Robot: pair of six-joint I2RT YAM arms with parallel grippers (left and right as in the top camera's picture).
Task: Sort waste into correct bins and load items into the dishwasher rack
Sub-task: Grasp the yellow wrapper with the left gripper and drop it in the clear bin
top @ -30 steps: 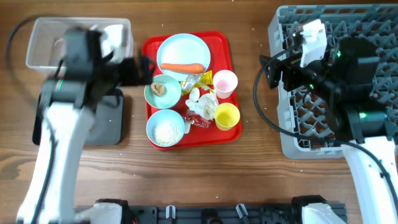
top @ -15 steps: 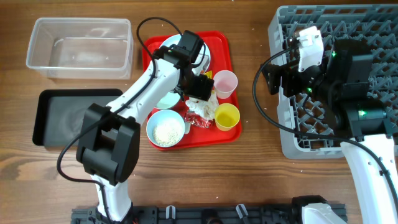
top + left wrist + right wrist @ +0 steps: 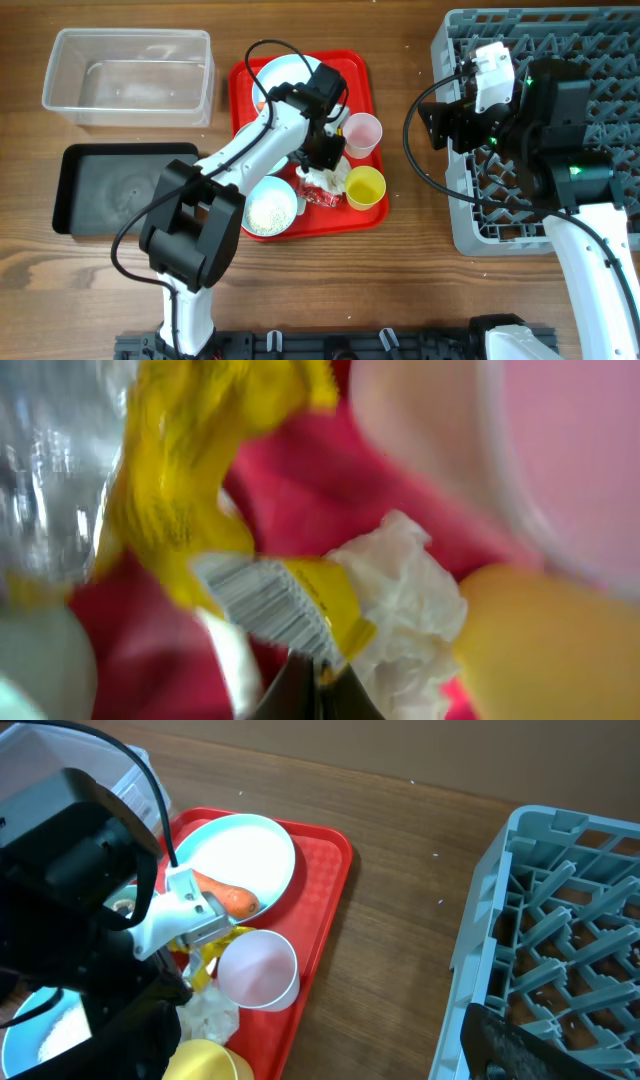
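My left gripper (image 3: 328,155) is down on the red tray (image 3: 352,68), between the pink cup (image 3: 362,132) and the plate (image 3: 285,72). In the left wrist view its fingertips (image 3: 300,695) meet, pinching the lower edge of a yellow wrapper (image 3: 290,595) with a barcode, next to a crumpled white tissue (image 3: 405,595). A carrot (image 3: 232,900) lies on the plate. My right gripper (image 3: 432,122) hovers open at the left edge of the grey dishwasher rack (image 3: 600,40), holding nothing. Both of its fingers (image 3: 530,1045) show in the right wrist view.
On the tray also stand a yellow cup (image 3: 365,185) and a bowl of white grains (image 3: 268,208). A red wrapper (image 3: 322,196) lies by the tissue. A clear plastic bin (image 3: 128,78) and a black bin (image 3: 110,190) sit left of the tray.
My left arm swung from above the bins at the left over to the tray, and its gripper closed on the yellow wrapper. The right arm has barely shifted.
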